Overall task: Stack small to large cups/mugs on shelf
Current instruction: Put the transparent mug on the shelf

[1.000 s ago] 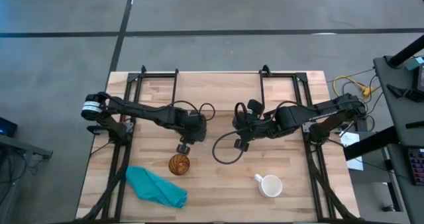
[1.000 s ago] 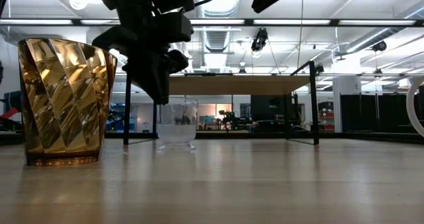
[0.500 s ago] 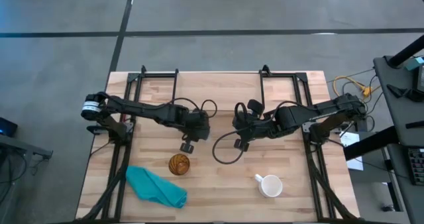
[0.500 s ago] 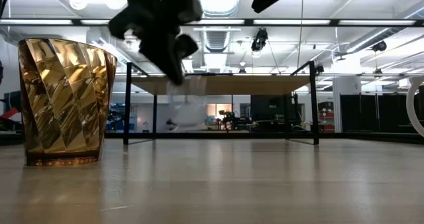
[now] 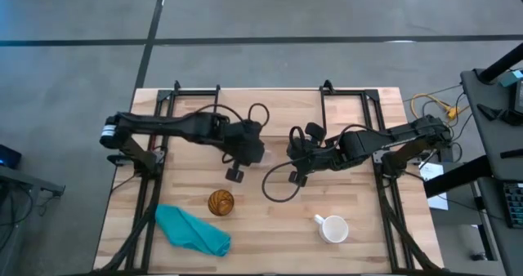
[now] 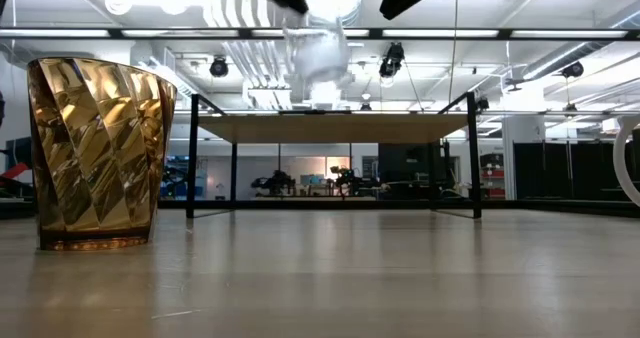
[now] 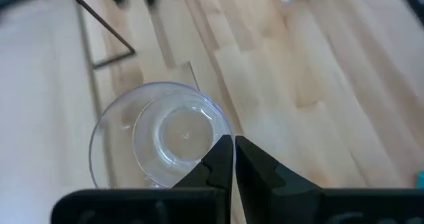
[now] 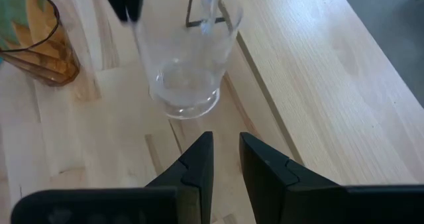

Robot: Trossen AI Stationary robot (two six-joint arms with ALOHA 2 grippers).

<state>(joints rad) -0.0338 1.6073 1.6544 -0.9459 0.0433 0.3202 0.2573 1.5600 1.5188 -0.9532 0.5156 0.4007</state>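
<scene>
My left gripper (image 5: 250, 150) is shut on the tiny clear glass cup (image 7: 162, 139), held in the air above the height of the shelf's board (image 6: 335, 128); the cup also shows in the low view (image 6: 320, 53) and the right wrist view (image 8: 192, 65). The amber patterned cup (image 5: 221, 202) stands upright on its base on the table. The white mug (image 5: 333, 228) stands at the near right. My right gripper (image 5: 296, 163) waits mid-table, slightly open and empty (image 8: 225, 154). The shelf (image 5: 270, 104) stands on thin black legs at the table's far side. My left gripper pinches the glass cup's wall at the rim (image 7: 221, 135), one finger inside the cup and one outside. The fingers come from above, pointing down. The cup hangs upright below them, mouth up, lifted clear of the table.
A crumpled teal cloth (image 5: 192, 229) lies at the near left. A black cable (image 5: 274, 186) loops in the air at my right arm's wrist. Black frame rails run along the table's left and right sides. Bare tabletop lies between the amber cup and the mug.
My left gripper has risen and gone a little toward the table's right and far edge with the glass cup. The cup, which stood on the table in front of the shelf, is now lifted clear, above the shelf board's height.
</scene>
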